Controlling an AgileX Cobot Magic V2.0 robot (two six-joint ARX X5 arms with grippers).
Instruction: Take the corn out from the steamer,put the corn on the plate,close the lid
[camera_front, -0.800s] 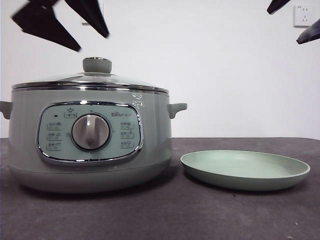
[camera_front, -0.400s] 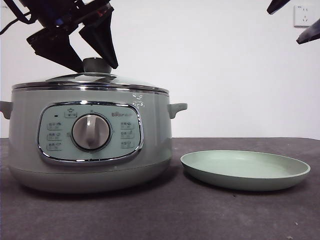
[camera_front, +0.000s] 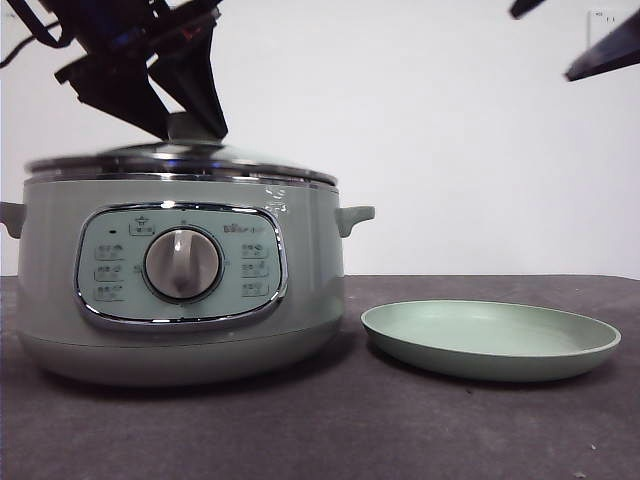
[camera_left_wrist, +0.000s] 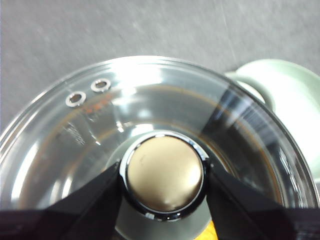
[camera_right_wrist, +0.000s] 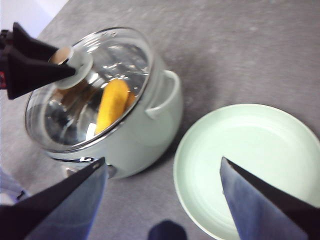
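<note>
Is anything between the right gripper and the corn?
Yes: the glass lid covers the steamer, with the corn visible beneath. The left gripper is shut on its knob. The right gripper is open, above the table.

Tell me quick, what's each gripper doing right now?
Left gripper: shut on the lid's knob, above the steamer.
Right gripper: open, holding nothing, up over the plate.
</note>
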